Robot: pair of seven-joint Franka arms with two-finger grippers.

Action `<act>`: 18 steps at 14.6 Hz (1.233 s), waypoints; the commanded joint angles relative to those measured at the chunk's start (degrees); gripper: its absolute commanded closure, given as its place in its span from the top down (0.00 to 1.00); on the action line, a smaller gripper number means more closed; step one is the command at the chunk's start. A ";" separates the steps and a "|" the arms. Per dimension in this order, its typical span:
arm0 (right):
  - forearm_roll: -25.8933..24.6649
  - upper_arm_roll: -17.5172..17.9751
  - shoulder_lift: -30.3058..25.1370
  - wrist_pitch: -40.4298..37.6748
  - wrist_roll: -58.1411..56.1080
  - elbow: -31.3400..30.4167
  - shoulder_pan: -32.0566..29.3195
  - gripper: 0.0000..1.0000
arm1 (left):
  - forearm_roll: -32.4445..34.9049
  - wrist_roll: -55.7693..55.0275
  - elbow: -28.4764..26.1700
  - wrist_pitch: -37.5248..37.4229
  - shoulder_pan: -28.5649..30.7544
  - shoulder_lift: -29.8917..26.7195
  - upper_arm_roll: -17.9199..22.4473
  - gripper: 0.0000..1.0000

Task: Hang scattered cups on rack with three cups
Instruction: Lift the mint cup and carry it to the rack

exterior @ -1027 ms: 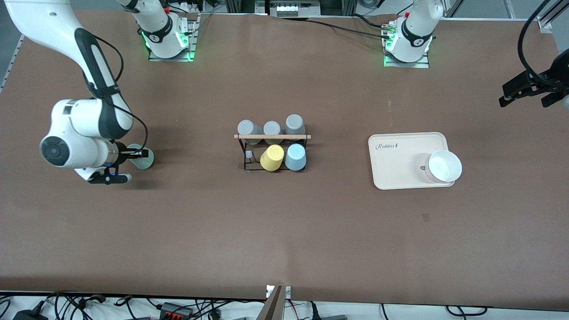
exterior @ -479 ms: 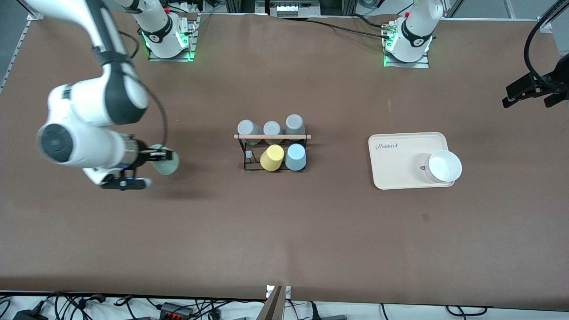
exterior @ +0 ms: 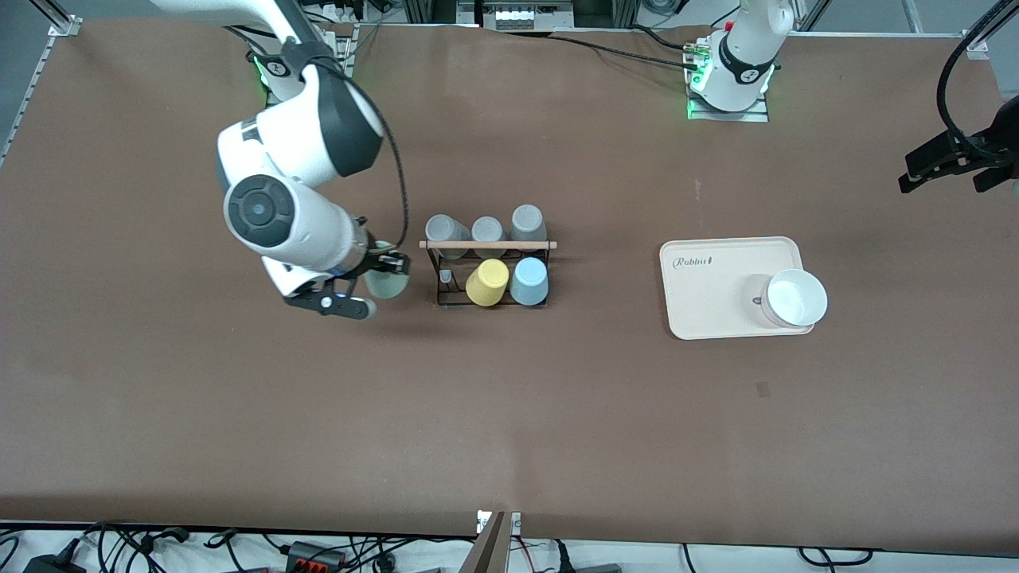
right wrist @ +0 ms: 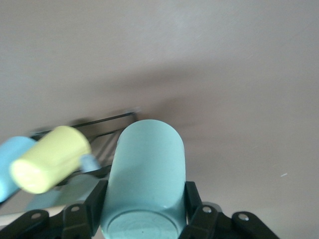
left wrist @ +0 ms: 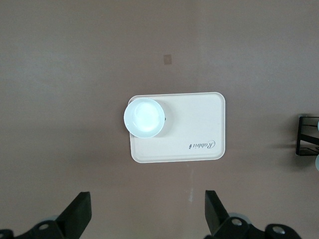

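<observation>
My right gripper (exterior: 388,270) is shut on the pale sage green cup (exterior: 388,282), held up in the air just beside the rack's end toward the right arm. In the right wrist view the cup (right wrist: 144,174) is upside down between the fingers (right wrist: 94,199). The black wire rack (exterior: 487,245) has a wooden rod on top. A light blue cup (exterior: 529,281) hangs on it beside a yellow cup (exterior: 486,282), with three grey cups (exterior: 487,229) in the farther row. My left gripper (exterior: 947,163) waits open and holding nothing, high over the left arm's end of the table.
A whitish tray (exterior: 716,310) with a white cup (exterior: 796,298) on it lies between the rack and the left arm's end. The left wrist view looks down on that tray (left wrist: 199,124) and cup (left wrist: 144,117). Bare brown table lies nearer the front camera.
The right arm has carried the green cup from the right arm's end of the table across to just beside the rack. The left arm has barely moved.
</observation>
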 commanded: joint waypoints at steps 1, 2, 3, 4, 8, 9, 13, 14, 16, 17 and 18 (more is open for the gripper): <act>3.90 -0.52 3.66 -0.53 5.81 5.24 1.17 0.21 | 0.65 0.74 1.46 -1.17 0.28 0.61 -0.40 1.00; 4.08 -0.52 4.01 -0.44 7.05 5.51 1.87 0.21 | 0.65 0.74 1.46 -1.17 0.28 0.61 -0.40 1.00; 4.09 -0.52 4.37 0.34 7.67 5.51 2.49 0.21 | 0.65 0.74 1.46 -1.17 0.28 0.61 -0.40 1.00; 4.09 -0.52 4.72 1.40 8.72 5.51 3.01 0.21 | 0.65 0.74 1.46 -1.17 0.28 0.61 -0.40 1.00; 4.96 -0.52 6.12 5.00 11.37 5.51 4.42 0.21 | 0.65 0.74 1.46 -1.17 0.28 0.61 -0.40 1.00; 4.97 -0.52 6.39 5.27 11.45 5.51 4.51 0.21 | 0.65 0.83 1.46 -1.17 0.28 0.61 -0.40 1.00; 4.97 -0.43 8.06 5.62 11.28 5.51 5.04 0.21 | 0.65 0.83 1.46 -1.26 0.28 0.52 -0.31 1.00; 4.97 -0.52 8.58 5.62 11.28 5.51 5.04 0.21 | 0.65 0.83 1.46 -1.26 0.28 0.52 -0.31 1.00; 4.97 -0.43 9.55 5.71 11.45 5.60 5.30 0.21 | 0.65 0.83 1.46 -1.26 0.28 0.44 -0.31 1.00; 4.97 -0.43 9.82 6.06 11.80 5.60 5.57 0.21 | 0.65 0.83 1.46 -1.26 0.28 0.52 -0.31 1.00; 4.97 -0.43 10.34 6.93 11.81 5.60 5.74 0.21 | 0.65 0.83 1.46 -1.26 0.28 0.44 -0.40 1.00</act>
